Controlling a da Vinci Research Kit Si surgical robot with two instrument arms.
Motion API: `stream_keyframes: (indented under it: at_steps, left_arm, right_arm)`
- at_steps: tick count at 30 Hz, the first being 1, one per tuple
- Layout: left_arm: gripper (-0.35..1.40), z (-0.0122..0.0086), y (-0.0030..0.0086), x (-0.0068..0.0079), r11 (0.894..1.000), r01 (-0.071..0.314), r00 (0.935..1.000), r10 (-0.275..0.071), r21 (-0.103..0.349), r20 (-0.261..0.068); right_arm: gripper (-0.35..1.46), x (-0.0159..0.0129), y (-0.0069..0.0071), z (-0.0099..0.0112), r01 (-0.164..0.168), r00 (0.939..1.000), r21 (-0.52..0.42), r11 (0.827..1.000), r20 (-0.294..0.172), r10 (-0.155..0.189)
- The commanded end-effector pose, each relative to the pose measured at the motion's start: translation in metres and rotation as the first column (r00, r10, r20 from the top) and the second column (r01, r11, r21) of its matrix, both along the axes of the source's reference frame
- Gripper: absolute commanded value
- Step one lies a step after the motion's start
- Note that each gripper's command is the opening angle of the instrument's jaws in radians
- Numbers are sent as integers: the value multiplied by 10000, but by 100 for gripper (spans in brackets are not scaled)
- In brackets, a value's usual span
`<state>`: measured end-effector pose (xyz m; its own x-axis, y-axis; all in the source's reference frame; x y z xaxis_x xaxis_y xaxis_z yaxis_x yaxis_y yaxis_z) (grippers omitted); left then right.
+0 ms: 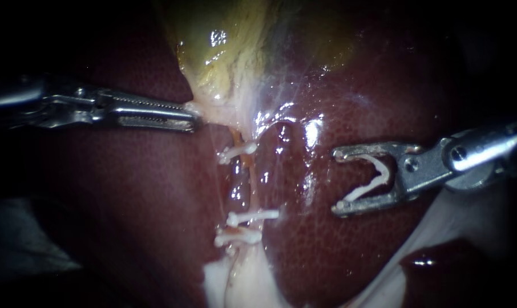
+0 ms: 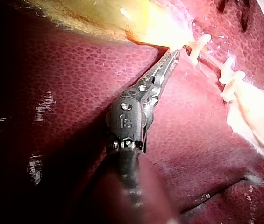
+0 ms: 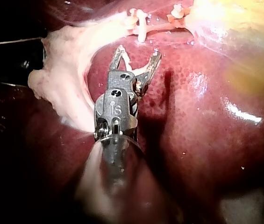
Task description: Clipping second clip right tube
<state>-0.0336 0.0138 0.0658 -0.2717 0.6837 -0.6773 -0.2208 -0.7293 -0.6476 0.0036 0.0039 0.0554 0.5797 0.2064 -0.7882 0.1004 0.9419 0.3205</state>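
Left instrument (image 1: 194, 118) end effector clamped on gallbladder (image 1: 213, 68) neck, likely tensioning the tube (image 1: 250, 171) for access; right instrument (image 1: 338, 181) end effector, spread wide, held an unfired clip (image 1: 366, 190) over liver (image 1: 327, 256), well apart from the tube and its three set clips (image 1: 251, 217).

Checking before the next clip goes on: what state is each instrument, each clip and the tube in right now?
Left instrument: jaws shut on the gallbladder at its pale lower end.
Right instrument: jaws wide apart, holding the loaded clip, clear of the tube.
Loaded clip: open, not yet applied.
Applied clips: all three closed.
Tube: uncut.
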Motion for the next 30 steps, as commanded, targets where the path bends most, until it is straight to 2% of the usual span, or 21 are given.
stream_keyframes:
  at_steps: [1,4,6,11,13,16,19,24,26,30]
  left_arm:
    - [-35,-3,-1,2,10000,-22,10000,22,8,26]
    - [-35,-20,2,14,9999,-111,9999,110,96,109]
    - [-35,-36,5,24,9998,-18,10000,17,185,64]
    - [-35,-82,15,50,9996,201,9995,-196,-198,237]
    - [-35,-90,17,54,9994,201,9995,-194,-281,258]
    - [-35,-91,17,53,9993,225,9994,-217,-283,278]
    - [-35,-87,15,51,9992,235,9994,-227,-309,264]
    - [-35,-85,13,47,9991,256,9994,-248,-328,245]
    - [-35,-86,13,47,9991,258,9994,-250,-328,244]
    - [-35,-86,13,46,9991,262,9994,-254,-329,241]
  right_arm:
    - [49,0,0,0,8,10000,-1,10000,-5,-8]
    - [49,0,0,0,8,10000,-1,10000,-5,-8]
    - [49,0,0,0,8,10000,-1,10000,-5,-8]
    - [49,3,1,0,90,9999,88,9999,-65,-89]
    - [49,8,1,1,253,9995,243,9994,-184,-248]
    - [49,20,4,2,438,9987,413,9982,-290,-426]
    - [49,36,5,6,286,9994,1195,9924,-235,-259]
    - [49,67,6,23,-161,9996,2230,9747,-176,205]
    - [49,77,6,34,-427,9985,2721,9613,-204,502]
    - [49,94,7,56,-704,9959,3433,9366,-292,856]
